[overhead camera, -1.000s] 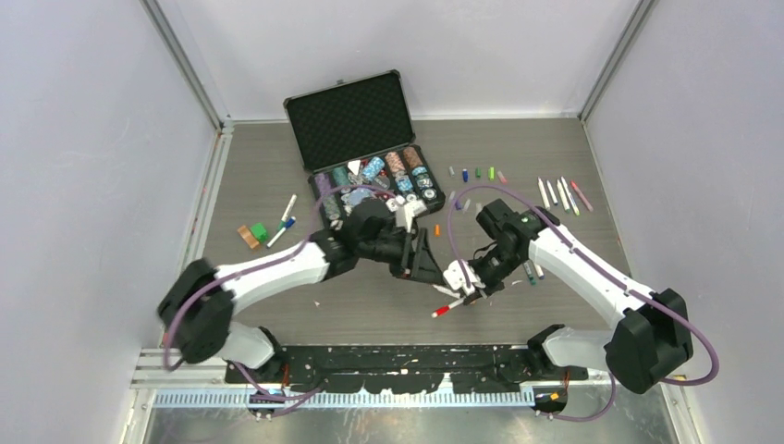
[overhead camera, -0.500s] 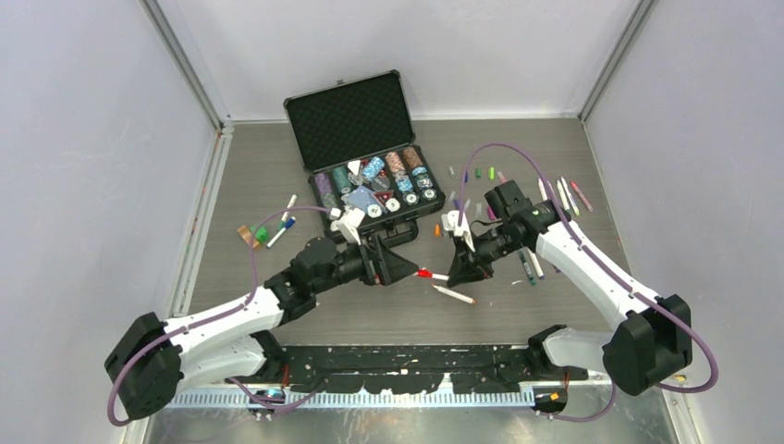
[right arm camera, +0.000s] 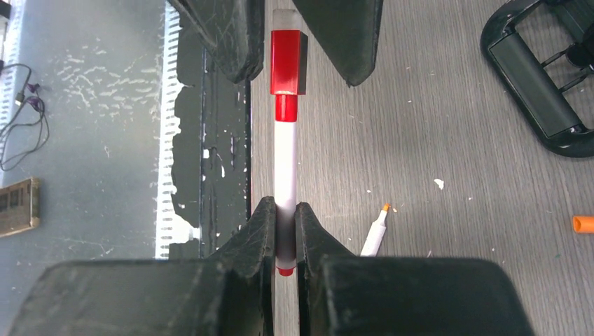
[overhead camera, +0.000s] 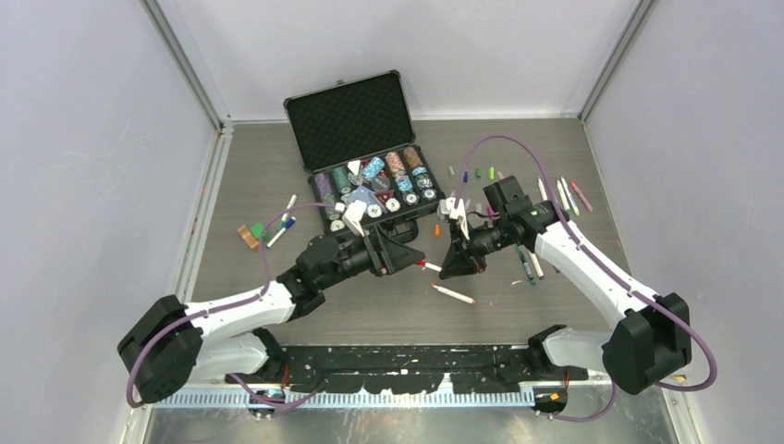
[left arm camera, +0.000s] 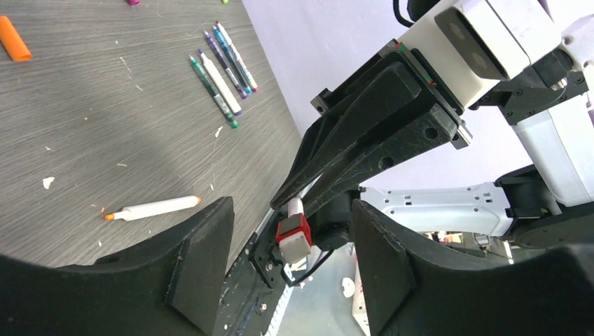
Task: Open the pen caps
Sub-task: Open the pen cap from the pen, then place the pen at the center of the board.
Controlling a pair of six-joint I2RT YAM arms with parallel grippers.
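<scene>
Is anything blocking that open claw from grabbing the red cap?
Nothing visible: the red cap sits between the left gripper's open fingers, with gaps on both sides, while the right gripper clamps the pen.

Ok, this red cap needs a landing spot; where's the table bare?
Bare: back left, between the black case and the left wall; also the near strip in front of the uncapped pen. Crowded: back right, among the cap row and pens.

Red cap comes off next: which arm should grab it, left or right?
Left. The left gripper has its open jaws flanking the square red plastic cap of the slim white marker pen; the right gripper is shut on that pen's barrel, so it likely serves best as anchor.
</scene>
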